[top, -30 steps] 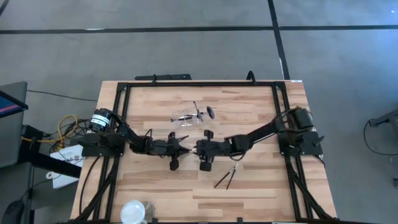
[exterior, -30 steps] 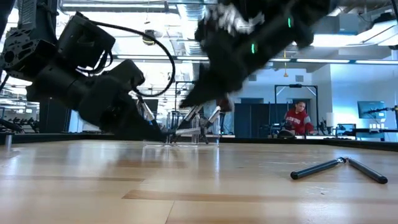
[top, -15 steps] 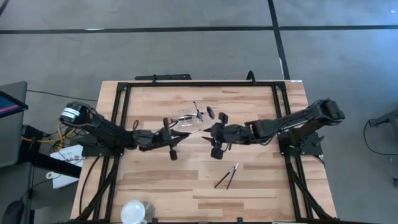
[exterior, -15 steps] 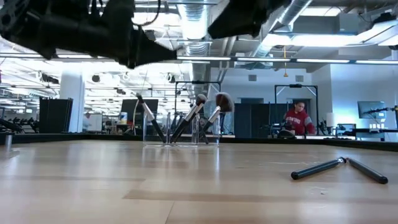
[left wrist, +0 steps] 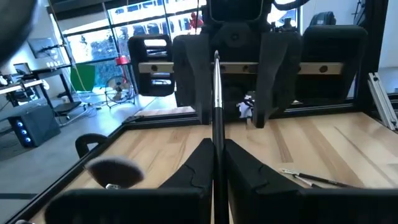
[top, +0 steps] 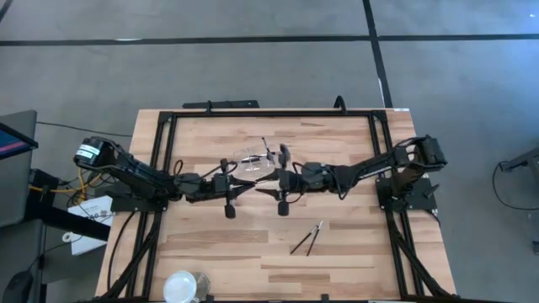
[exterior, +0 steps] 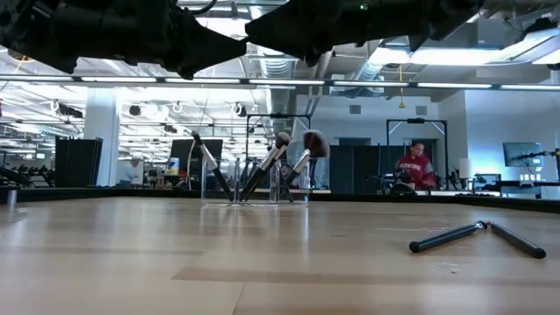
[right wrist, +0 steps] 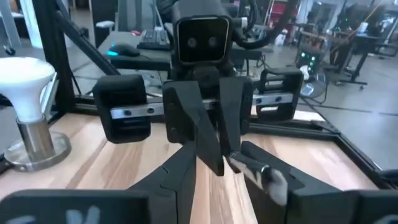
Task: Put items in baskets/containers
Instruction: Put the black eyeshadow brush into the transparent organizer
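Note:
Both grippers face each other above the table's middle, just near of the clear container (top: 253, 160) (exterior: 254, 188). Several brushes (exterior: 276, 162) lean in the container, heads up. My left gripper (top: 245, 187) (left wrist: 217, 158) is shut on one slim brush (left wrist: 216, 93), which sticks out toward my right gripper (top: 261, 187) (right wrist: 219, 155). The right gripper is open, with its fingers standing on either side of the left fingertips. Two more brushes (top: 307, 238) (exterior: 477, 234) lie flat on the table to the near right. My left gripper pinches the brush's dark handle (left wrist: 217, 146) between its two fingers, which lie along the brush. The brush is lifted clear, and its silvery far part (left wrist: 216, 74) points toward the right gripper. Whether the right gripper touches the brush cannot be told.
A round white and clear object (top: 181, 286) stands at the table's near left edge. A black frame (top: 269, 114) runs around the table. In the low view a person (exterior: 418, 166) sits far behind in the room. Bare wood lies near of the grippers.
Both grippers have risen from close to the table top and shifted toward the far edge, clearing the low view of the container. The right gripper first drew off to the right, then came back left to meet the left gripper tip to tip.

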Tool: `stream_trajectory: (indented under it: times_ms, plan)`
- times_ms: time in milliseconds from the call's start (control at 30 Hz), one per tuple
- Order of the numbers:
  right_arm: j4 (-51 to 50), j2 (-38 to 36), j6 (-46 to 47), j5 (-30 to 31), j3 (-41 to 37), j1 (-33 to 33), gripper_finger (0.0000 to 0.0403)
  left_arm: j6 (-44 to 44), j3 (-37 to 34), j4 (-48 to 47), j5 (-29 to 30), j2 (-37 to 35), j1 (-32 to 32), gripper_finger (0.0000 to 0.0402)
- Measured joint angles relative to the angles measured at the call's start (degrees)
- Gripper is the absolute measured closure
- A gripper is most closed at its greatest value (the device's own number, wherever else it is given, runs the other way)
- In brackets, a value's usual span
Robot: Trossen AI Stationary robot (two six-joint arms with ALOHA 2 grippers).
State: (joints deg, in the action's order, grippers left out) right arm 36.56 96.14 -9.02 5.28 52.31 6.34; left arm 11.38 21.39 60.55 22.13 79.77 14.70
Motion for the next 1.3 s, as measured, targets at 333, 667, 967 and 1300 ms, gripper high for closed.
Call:
stream_trajectory:
  times_ms: [333,667,967,1300]
  plan:
    - [2.58,0.67,0.57,0.0,0.13,-0.37,0.0318,0.0,0.0,-0.07,-2.09,0.0,-0.13,0.0381]
    - [2.7,0.67,1.5,-0.92,0.11,-0.35,0.0392,0.39,-0.02,-0.07,-3.17,0.0,-0.17,0.0376]
    - [2.39,0.72,1.52,-0.76,0.11,0.01,0.0395,0.17,-0.02,-0.73,-2.33,0.0,-0.13,0.0347]
    - [-3.18,0.72,8.14,4.03,0.11,-1.43,0.0396,0.2,-0.07,-3.66,7.35,0.0,-0.13,0.0293]
